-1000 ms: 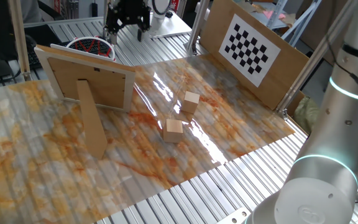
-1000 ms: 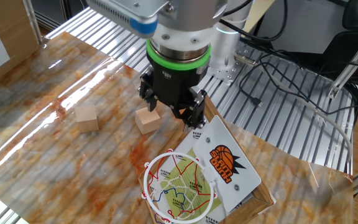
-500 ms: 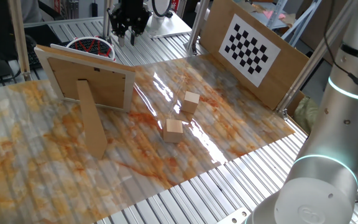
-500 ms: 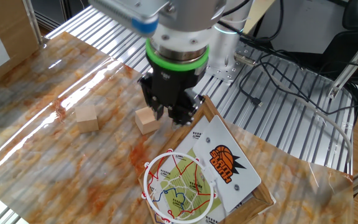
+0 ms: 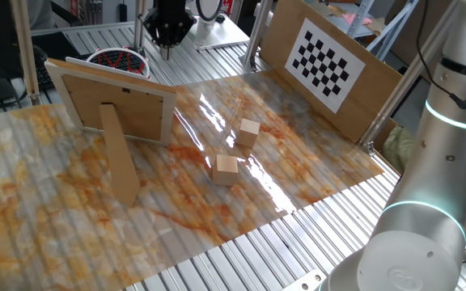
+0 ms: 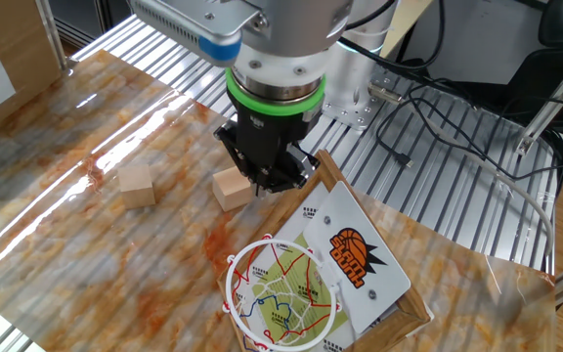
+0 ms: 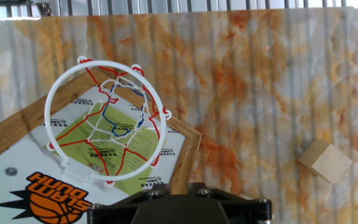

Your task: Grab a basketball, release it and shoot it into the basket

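The basket, a white-rimmed hoop with red and dark netting, is fixed to the backboard and fills the left of the hand view. It also shows in one fixed view and the other fixed view. My gripper hangs in the air above the backboard's top edge, behind the hoop, with its fingers drawn together. It shows at the far back in one fixed view. In the hand view only its black body shows. The orange basketball is not in view in any frame.
The framed wooden board leans on its prop. Two tan wooden cubes lie on the marbled mat; both sit well below my gripper. A checkerboard panel stands at the far right.
The gripper's fingers were spread wide a second ago and have closed together. The hand has stayed above the backboard. Nothing else has moved.
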Action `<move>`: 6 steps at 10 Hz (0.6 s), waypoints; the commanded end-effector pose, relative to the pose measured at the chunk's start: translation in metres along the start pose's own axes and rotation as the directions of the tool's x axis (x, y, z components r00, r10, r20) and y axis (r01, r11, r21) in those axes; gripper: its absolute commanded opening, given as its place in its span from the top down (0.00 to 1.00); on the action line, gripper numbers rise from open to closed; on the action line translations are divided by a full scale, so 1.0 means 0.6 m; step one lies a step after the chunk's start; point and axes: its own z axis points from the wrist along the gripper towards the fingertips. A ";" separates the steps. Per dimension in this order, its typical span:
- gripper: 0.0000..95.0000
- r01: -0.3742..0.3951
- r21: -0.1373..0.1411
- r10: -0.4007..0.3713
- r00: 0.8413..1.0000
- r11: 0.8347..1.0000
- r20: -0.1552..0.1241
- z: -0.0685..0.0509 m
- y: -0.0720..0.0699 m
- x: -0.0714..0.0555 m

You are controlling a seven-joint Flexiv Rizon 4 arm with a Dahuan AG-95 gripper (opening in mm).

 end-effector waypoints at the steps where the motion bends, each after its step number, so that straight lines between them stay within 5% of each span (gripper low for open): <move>1: 1.00 -0.061 -0.002 0.061 0.998 0.998 0.003 0.000 0.001 0.000; 6: 1.00 -0.114 0.003 0.114 0.993 0.993 0.015 0.000 0.001 0.000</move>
